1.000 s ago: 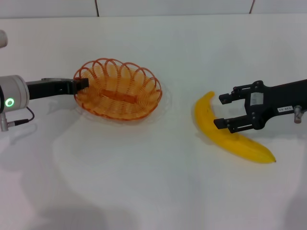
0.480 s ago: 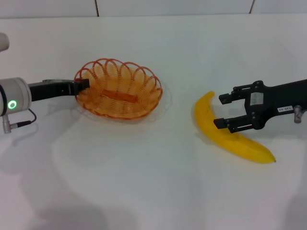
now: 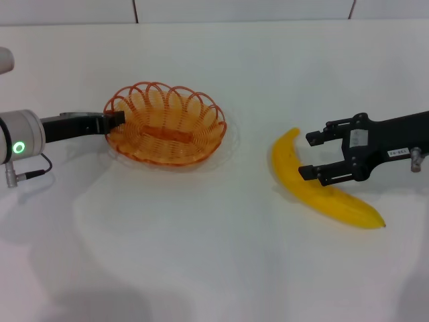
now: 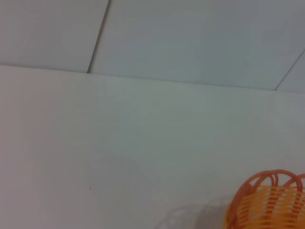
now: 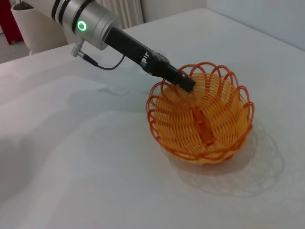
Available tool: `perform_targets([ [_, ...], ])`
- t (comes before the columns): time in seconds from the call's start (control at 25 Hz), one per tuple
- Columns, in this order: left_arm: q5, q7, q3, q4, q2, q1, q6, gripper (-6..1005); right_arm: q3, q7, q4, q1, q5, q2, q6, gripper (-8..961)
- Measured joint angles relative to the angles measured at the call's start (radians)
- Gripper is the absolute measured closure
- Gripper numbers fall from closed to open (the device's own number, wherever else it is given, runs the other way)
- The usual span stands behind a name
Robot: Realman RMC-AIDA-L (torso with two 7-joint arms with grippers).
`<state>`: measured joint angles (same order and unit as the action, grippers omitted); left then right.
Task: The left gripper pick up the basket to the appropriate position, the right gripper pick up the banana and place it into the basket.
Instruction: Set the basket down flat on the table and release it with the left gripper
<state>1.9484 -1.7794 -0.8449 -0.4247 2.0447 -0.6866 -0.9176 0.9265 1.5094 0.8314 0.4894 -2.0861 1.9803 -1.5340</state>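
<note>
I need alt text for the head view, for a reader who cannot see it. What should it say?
On a white table, the left gripper grips the rim of an empty orange basket, while the open right gripper hangs over the middle of a yellow banana that lies on the table to the basket's right.

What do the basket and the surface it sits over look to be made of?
The basket looks like orange plastic or coated wire, woven at the base with open loops round the rim; slightly glossy, which of the two is unclear. The table looks like smooth white laminate or similar, matte, showing soft shadows.
</note>
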Motion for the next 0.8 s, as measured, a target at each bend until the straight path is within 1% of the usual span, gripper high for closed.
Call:
perform_targets([
  [0.4,-0.011,0.008,0.000,0.000,0.000,0.000,0.004,808,0.000,0.000,0.000,0.000,0.000,0.000,0.000,199],
  [0.6,-0.044,0.044,0.000,0.006,0.000,0.001,0.000,603,0.000,0.000,0.000,0.001,0.000,0.000,0.000,199],
  [0.8,-0.049,0.069,0.000,0.003,0.000,0.004,0.001,486,0.000,0.000,0.000,0.003,0.000,0.000,0.000,198],
])
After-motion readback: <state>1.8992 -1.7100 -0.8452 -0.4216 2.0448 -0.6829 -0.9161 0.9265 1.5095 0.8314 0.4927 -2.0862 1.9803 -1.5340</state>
